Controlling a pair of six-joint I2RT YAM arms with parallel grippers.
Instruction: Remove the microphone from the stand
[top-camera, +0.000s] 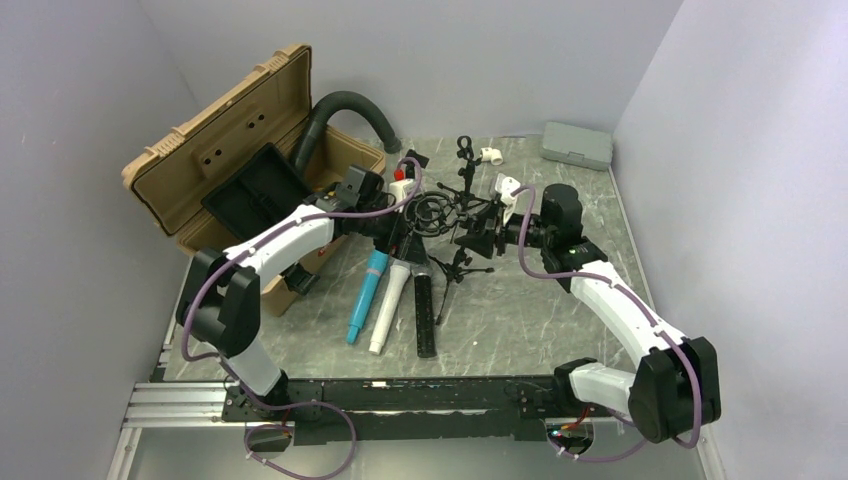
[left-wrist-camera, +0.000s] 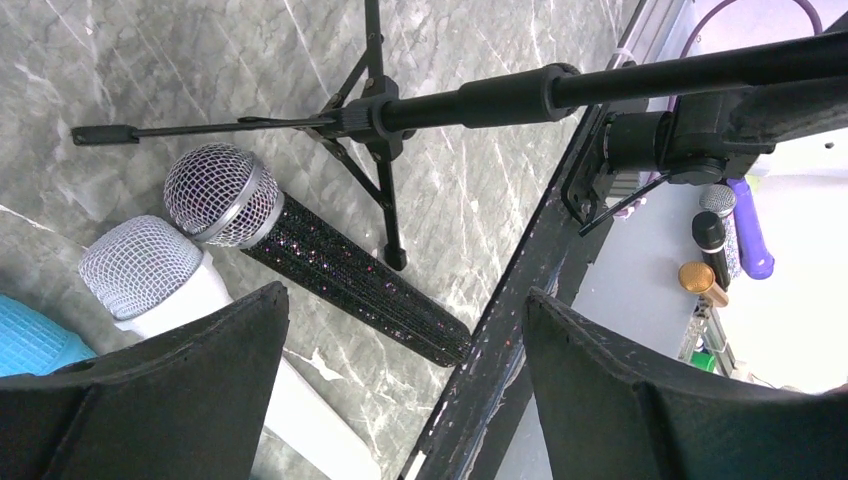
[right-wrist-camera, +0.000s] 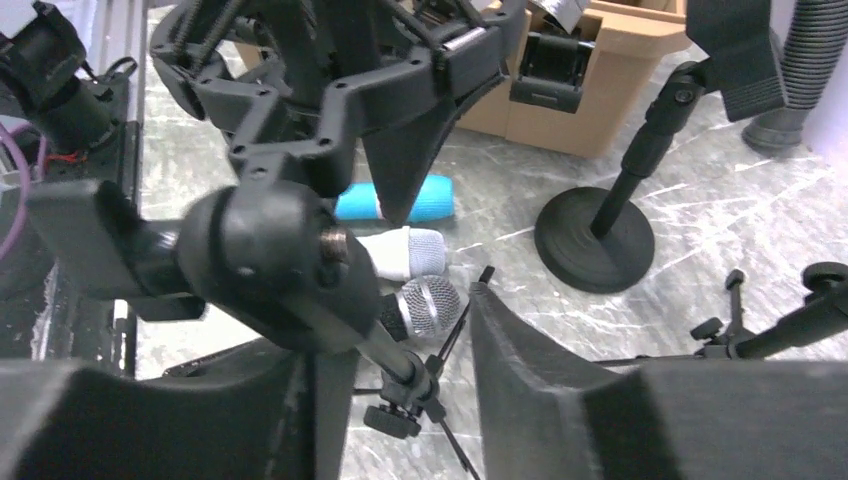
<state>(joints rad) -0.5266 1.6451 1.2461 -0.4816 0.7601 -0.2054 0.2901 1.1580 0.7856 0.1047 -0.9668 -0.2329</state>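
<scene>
The black tripod stand (top-camera: 455, 265) stands mid-table with a shock mount (top-camera: 432, 212) on top. I cannot make out a microphone inside the mount (right-wrist-camera: 320, 90). My right gripper (right-wrist-camera: 385, 320) sits around the stand's swivel joint (right-wrist-camera: 270, 260) and thin pole. Its jaws are partly closed, with a gap still showing on the right finger's side. My left gripper (left-wrist-camera: 405, 295) hovers open and empty left of the stand's pole (left-wrist-camera: 480, 100). Below it lie a black glitter microphone (left-wrist-camera: 330, 265), a white one (left-wrist-camera: 140, 265) and a blue one (top-camera: 365, 295).
An open tan case (top-camera: 250, 150) with a black hose (top-camera: 350, 105) sits at the back left. A round-base stand (right-wrist-camera: 590, 240) and white fittings (top-camera: 490, 155) stand behind, with a grey box (top-camera: 577, 145) at the back right. The black mounting rail (top-camera: 400, 395) runs along the near edge.
</scene>
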